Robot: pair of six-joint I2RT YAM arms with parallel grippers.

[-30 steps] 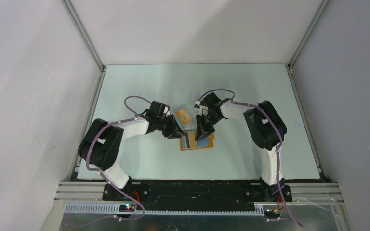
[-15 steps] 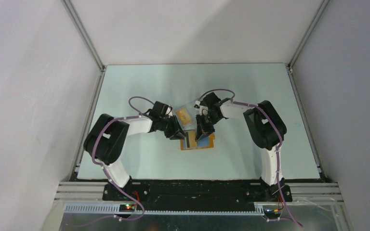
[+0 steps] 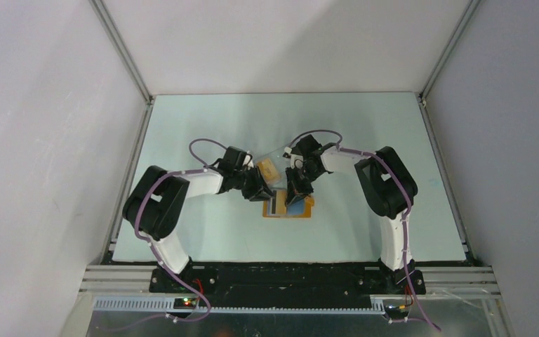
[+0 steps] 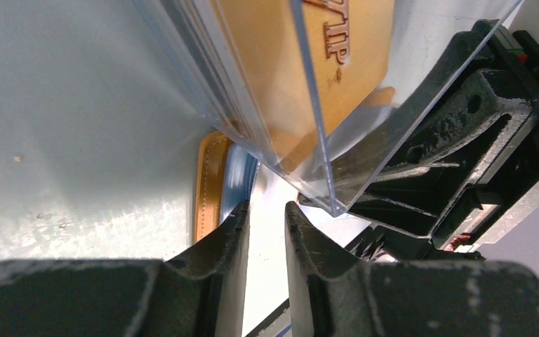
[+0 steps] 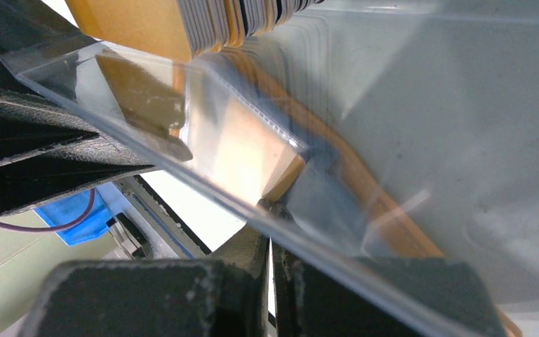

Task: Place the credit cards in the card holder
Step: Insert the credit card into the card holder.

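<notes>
The card holder (image 3: 281,213) lies open on the counter (image 3: 203,232) just under both sets of jaws, with a blue card (image 3: 297,208) on it. The right gripper (image 3: 294,198) is closed above it. The left gripper (image 3: 261,196) sits beside, jaws slightly apart and empty.

The card holder's (image 3: 288,209) far edge is crowded. The left gripper (image 4: 264,210) sits at its far-left corner and the right gripper (image 5: 269,243) over its far-right part. A clear case (image 3: 268,169) stands between them just beyond that edge, so only a narrow slit remains there. Near, left and right of the card holder, bare table (image 3: 210,232) gives free passage. The left arm (image 3: 158,210) and right arm (image 3: 386,184) stand well out to either side.
</notes>
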